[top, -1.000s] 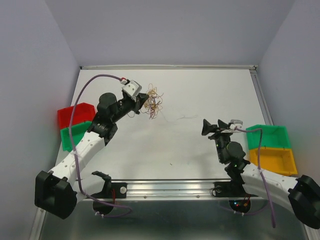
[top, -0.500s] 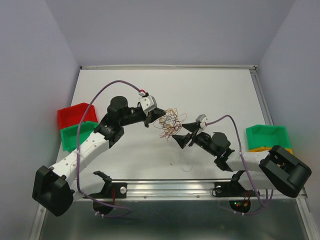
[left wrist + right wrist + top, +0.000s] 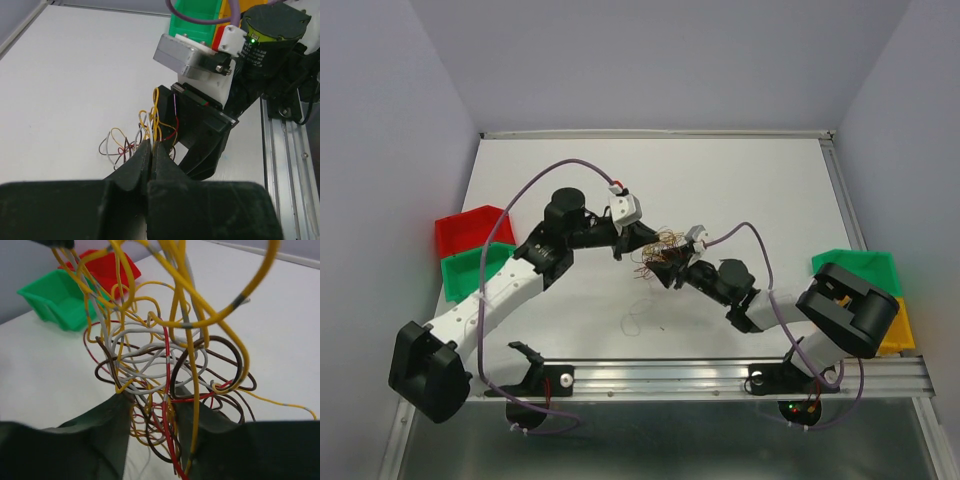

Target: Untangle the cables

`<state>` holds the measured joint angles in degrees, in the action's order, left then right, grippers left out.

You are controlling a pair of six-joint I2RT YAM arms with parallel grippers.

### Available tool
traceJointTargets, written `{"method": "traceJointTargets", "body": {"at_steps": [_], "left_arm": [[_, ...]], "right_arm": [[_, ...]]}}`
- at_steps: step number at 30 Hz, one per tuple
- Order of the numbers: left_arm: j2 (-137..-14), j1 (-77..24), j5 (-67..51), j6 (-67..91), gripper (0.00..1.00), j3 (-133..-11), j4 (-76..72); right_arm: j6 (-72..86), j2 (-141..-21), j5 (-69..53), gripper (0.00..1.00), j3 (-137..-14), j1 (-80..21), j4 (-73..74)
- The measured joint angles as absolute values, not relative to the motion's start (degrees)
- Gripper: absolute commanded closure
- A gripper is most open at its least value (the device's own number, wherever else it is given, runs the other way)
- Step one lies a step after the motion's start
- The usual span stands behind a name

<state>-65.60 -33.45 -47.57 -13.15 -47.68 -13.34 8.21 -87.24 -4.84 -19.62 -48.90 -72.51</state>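
Note:
The cables (image 3: 660, 255) are a tangled bunch of thin yellow, red, brown and grey wires held above the table's middle. My left gripper (image 3: 640, 240) is shut on yellow strands at the bunch's left side; in the left wrist view (image 3: 152, 145) its jaws pinch those strands, with the rest of the cables (image 3: 125, 145) beyond. My right gripper (image 3: 670, 272) is against the bunch from the right. In the right wrist view it (image 3: 150, 402) is open, and loops of the cables (image 3: 160, 350) hang between its fingers (image 3: 100, 430). The right gripper also shows in the left wrist view (image 3: 202, 132).
A loose thin wire (image 3: 638, 320) lies on the table near the front. A red bin (image 3: 468, 228) and a green bin (image 3: 470, 265) stand at the left edge. A green bin (image 3: 860, 270) and a yellow bin (image 3: 895, 330) stand at the right edge.
My left gripper carried the bunch right and nearer. My right arm swung in from the right side until its open fingers reached into the bunch.

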Motion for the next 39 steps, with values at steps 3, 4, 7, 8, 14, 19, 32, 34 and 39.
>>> {"method": "traceJointTargets", "body": {"at_steps": [3, 4, 7, 8, 14, 19, 32, 34, 39], "left_arm": [[-64.95, -33.36, -47.37, -12.78, 1.0, -49.1, -12.4], [-64.12, -33.32, -46.04, -12.53, 1.0, -50.02, -11.66], [-61.43, -33.32, -41.5, -11.94, 1.0, -51.94, -9.28], [-60.4, -33.36, -39.38, -11.84, 1.0, -53.28, -7.6], [-58.98, -33.41, -27.29, -11.2, 1.0, -67.07, -1.06], [-59.7, -33.45, -18.37, -10.66, 1.0, -79.57, 2.55], [-58.5, -33.28, 14.09, -18.9, 1.0, -84.33, -12.51], [-57.34, -33.28, 16.64, -20.27, 1.0, -82.28, -14.96], [-56.82, -33.28, 18.76, -21.63, 1.0, -78.02, -18.65]], "right_arm": [[7.77, -88.88, -1.74, 0.9, -21.3, -49.28, -72.6], [7.57, -89.1, -0.51, 0.91, -21.82, -49.39, -72.84], [7.53, -88.95, 1.98, 0.81, -22.83, -49.58, -75.68], [7.49, -88.71, 2.7, 0.8, -23.18, -49.78, -76.86], [7.33, -87.92, 6.63, 0.81, -23.79, -49.95, -81.01], [7.35, -87.79, 8.21, 0.81, -24.05, -49.95, -82.74], [8.1, -85.97, 30.28, 0.94, -21.21, -49.93, -72.69], [8.43, -83.4, 36.71, 0.99, -19.55, -49.93, -70.96], [8.4, -75.44, 46.39, 0.99, -15.73, -49.89, -69.76]]}}
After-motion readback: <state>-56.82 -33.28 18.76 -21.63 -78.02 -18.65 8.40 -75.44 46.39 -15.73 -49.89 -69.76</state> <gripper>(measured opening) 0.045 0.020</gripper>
